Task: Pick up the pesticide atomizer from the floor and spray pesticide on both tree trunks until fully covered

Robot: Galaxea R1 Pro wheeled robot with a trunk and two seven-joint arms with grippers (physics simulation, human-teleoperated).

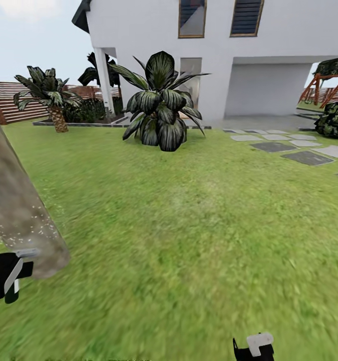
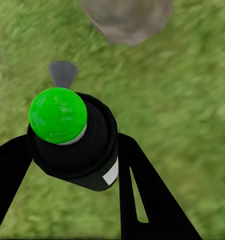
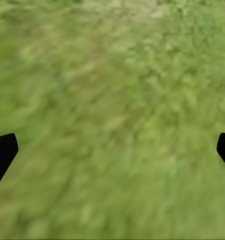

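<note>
A thick beige-grey tree trunk [image 1: 16,205] leans across the head view's left edge, with fine white pesticide speckles [image 1: 38,223] on its lower part. Just below it, my left gripper [image 1: 6,281] is shut on the pesticide atomizer [image 1: 16,271]. In the left wrist view the atomizer [image 2: 77,145] is a black bottle with a white label; its top shows bright green, and the gripper [image 2: 75,150] clamps it from both sides. The trunk's base [image 2: 127,17] lies a short way beyond the grey nozzle [image 2: 62,72]. My right gripper [image 1: 254,348] is open over bare grass, its fingertips [image 3: 2,152] wide apart.
Green lawn [image 1: 189,225] stretches ahead. A large broad-leaved plant [image 1: 161,103] and a small palm [image 1: 51,98] stand before the white house [image 1: 269,50]. Stepping stones [image 1: 289,145] and a shrub [image 1: 336,118] are at the right, a slatted fence [image 1: 13,100] at the far left.
</note>
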